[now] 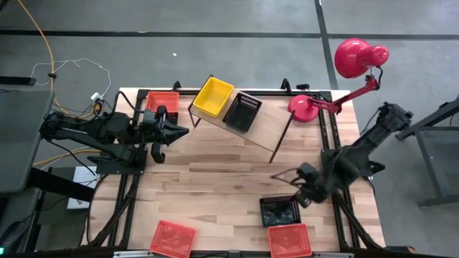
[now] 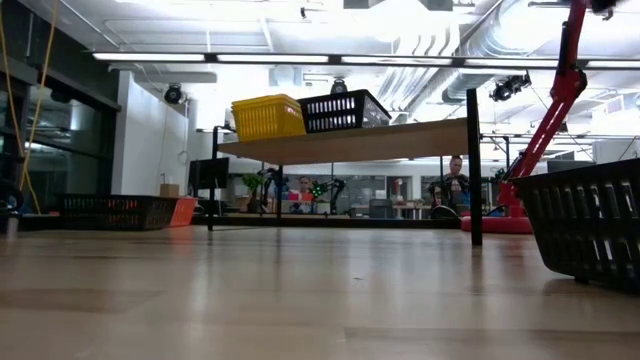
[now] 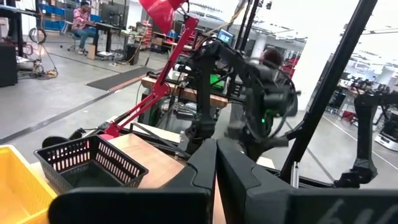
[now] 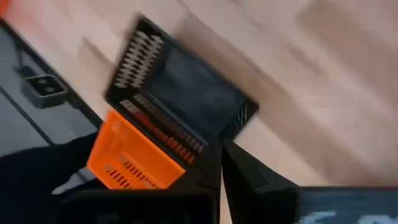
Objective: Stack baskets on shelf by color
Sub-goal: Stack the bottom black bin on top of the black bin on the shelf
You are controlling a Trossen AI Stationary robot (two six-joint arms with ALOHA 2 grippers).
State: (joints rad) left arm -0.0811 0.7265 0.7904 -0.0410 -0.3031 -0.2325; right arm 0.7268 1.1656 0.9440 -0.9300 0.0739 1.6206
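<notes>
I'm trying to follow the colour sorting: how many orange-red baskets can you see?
3: one orange-red basket at the table's far left corner behind the left arm, one at the near edge left, one at the near edge right. Stacked ones may be hidden.

Your overhead view is evenly lit, soft light from above, and the surface [image 1: 215,179] carries only faint shadows under the arms. At table height, ceiling strip lights [image 2: 300,57] blow out to white glare and the near planks go soft and out of focus, while the black basket [image 2: 585,225] at the right edge looms dark against the brightness. From your left wrist, the room is bright and hazy, and the other arm [image 3: 261,93] is smeared with motion blur. Your right wrist view is heavily blurred throughout, the black and orange baskets [image 4: 143,158] streaked.
</notes>
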